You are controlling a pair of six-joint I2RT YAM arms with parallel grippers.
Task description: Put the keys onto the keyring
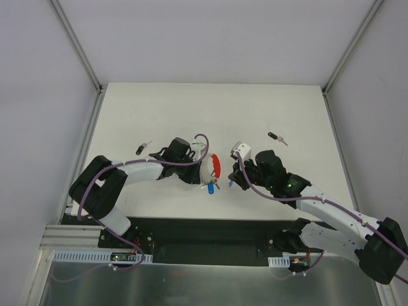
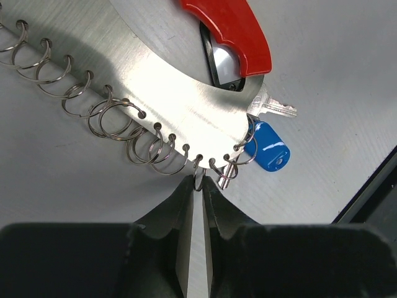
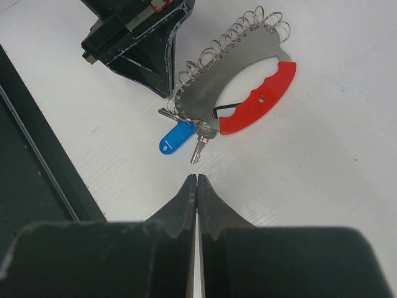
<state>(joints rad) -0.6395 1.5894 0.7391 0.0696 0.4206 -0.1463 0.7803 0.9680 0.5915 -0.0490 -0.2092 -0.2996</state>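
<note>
Lower centre of the left wrist view, the left tool (image 2: 197, 185) pinches a loop of the keyring (image 2: 167, 87) beside the blue-headed key (image 2: 270, 146); it should hold steady. The right tool (image 3: 196, 179) is pressed together, empty.

Bright, even light falls from above, leaving the white table (image 1: 191, 108) nearly washed out in the overhead view, with shadows faint and soft-edged. In the left wrist view a hot band of glare crosses the metal of the keyring (image 2: 155, 93), which is sharply focused. The left gripper (image 2: 197, 186) and right gripper (image 3: 196, 181) loom close to their lenses as blurred, underexposed black masses.
</note>
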